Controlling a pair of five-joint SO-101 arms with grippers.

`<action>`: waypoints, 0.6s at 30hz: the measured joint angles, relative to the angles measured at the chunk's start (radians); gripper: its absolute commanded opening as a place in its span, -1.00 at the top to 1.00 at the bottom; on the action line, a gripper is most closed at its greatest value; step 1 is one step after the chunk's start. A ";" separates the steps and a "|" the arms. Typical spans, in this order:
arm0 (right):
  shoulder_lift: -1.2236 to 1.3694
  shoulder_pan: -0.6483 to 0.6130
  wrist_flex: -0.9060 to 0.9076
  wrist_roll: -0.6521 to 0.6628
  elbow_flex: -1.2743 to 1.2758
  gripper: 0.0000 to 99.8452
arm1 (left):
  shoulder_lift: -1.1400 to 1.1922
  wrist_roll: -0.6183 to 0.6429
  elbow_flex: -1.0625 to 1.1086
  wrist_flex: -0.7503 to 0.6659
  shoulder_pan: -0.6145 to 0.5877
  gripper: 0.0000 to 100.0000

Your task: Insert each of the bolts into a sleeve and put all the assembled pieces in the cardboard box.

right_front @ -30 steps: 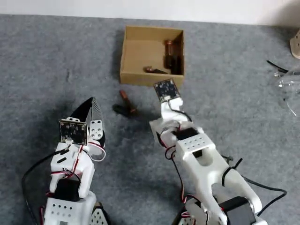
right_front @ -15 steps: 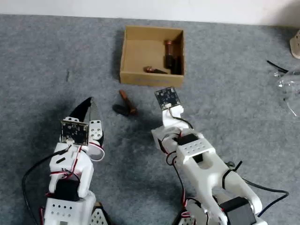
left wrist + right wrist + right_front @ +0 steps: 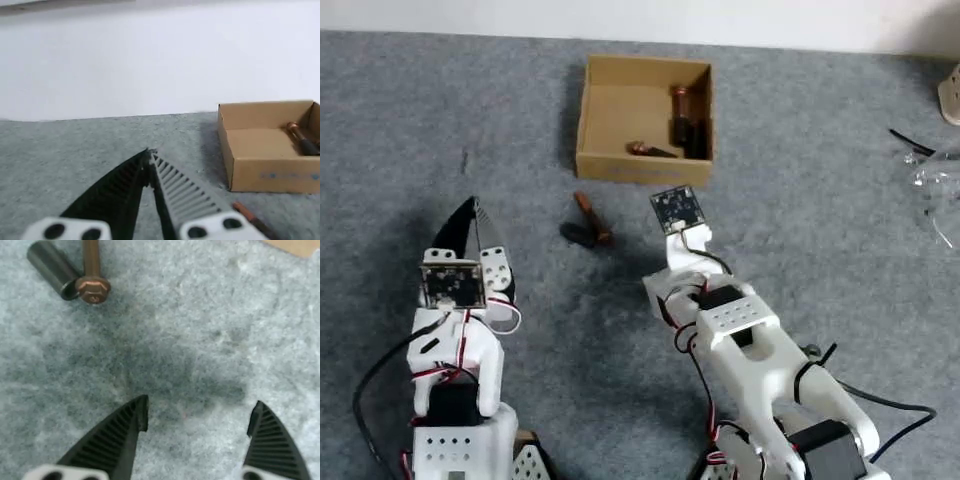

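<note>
Leftward we are swinging our left gripper (image 3: 150,155), its tips pinched together, empty.
We are holding our right gripper (image 3: 200,412) spread wide near the bolt (image 3: 91,270) and sleeve (image 3: 50,269).

We see a loose copper-coloured bolt (image 3: 92,267) lying flat on the grey counter, ahead of the right tool (image 3: 200,405) and off to its left. Its flanged hex head is against the open end of a dark sleeve (image 3: 50,269). Farther ahead the open cardboard box (image 3: 640,168) sits upright, holding two assembled pieces (image 3: 681,115), both lying down.
</note>
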 measured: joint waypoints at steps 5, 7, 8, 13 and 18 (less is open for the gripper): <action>0.000 0.000 0.000 0.000 0.000 0.42 | 0.000 0.029 0.000 -0.003 -0.003 0.99; 0.000 0.000 0.000 0.000 0.000 0.42 | 0.000 0.029 0.000 -0.003 -0.003 0.99; 0.000 0.000 0.000 0.000 0.000 0.42 | 0.000 0.029 0.000 -0.003 -0.002 0.99; 0.000 0.000 0.000 0.000 0.000 0.42 | 0.000 0.029 0.000 0.011 0.041 0.99; 0.000 0.005 0.000 0.000 0.000 0.42 | 0.000 0.029 -0.003 0.064 0.063 0.99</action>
